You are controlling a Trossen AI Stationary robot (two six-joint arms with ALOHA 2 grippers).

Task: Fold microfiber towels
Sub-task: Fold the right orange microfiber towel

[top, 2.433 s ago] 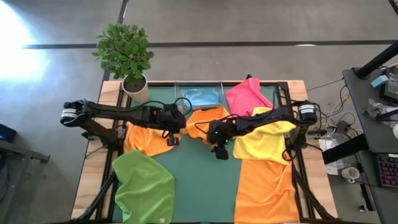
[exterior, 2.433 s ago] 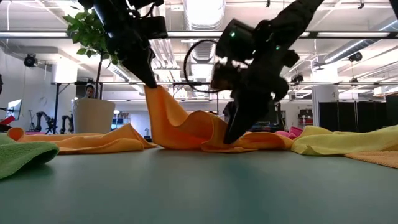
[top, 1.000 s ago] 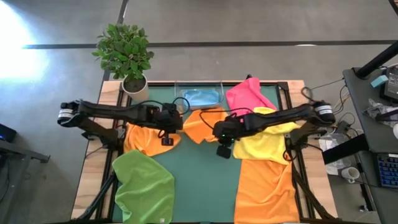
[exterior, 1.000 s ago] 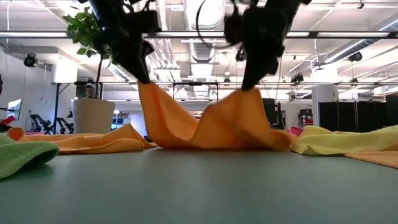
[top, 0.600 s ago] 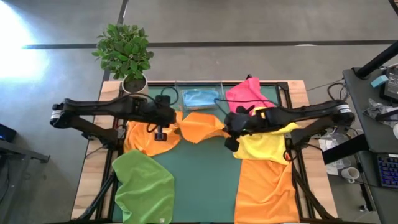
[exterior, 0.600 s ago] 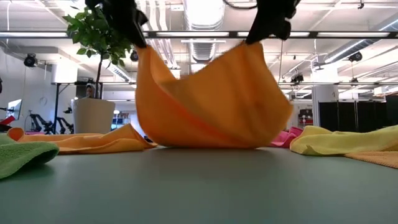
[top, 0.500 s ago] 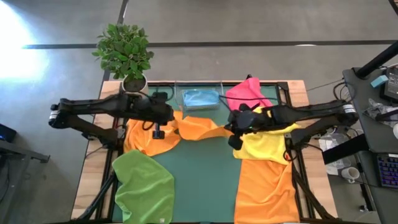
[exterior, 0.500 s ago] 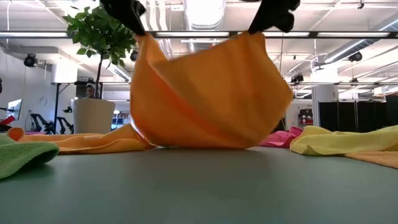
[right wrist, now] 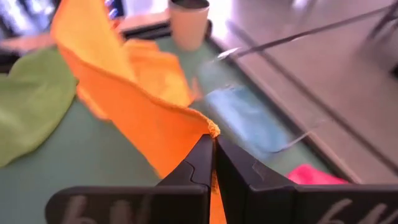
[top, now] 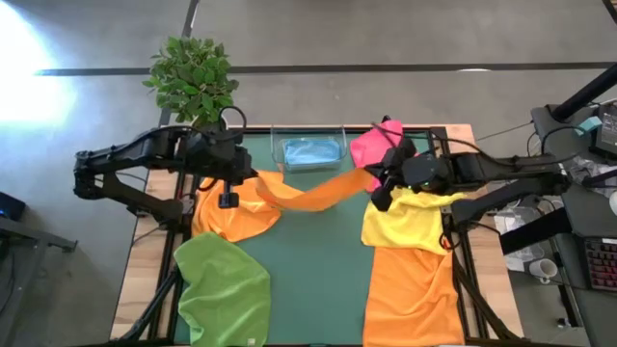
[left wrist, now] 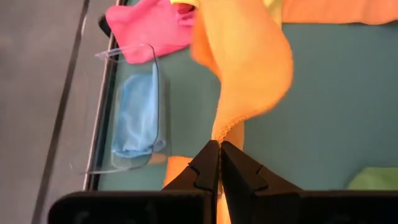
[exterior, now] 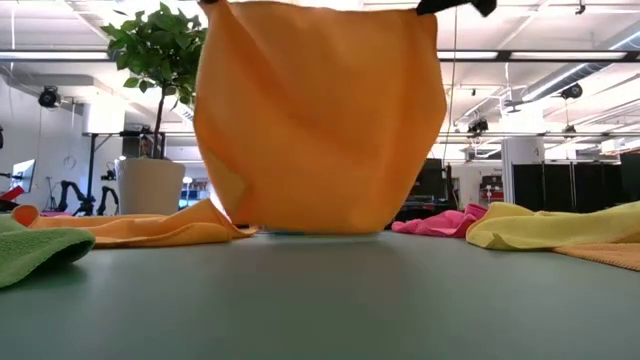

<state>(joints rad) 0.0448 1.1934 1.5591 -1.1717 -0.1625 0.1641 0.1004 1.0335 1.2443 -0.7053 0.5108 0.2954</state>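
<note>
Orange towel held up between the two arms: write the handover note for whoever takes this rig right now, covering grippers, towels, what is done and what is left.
Left gripper: shut on one corner of the orange towel.
Right gripper: shut on the opposite corner; the towel hangs spread above the mat.
Other towels: orange under the left arm, green at the near left, yellow and another orange on the right, pink at the back, light blue in the clear tray.
Done: the light blue towel lies folded in the tray.
Left: lay this one flat, fold it, then the rest.

Orange towel point(top: 313, 194) stretched aloft above table
</note>
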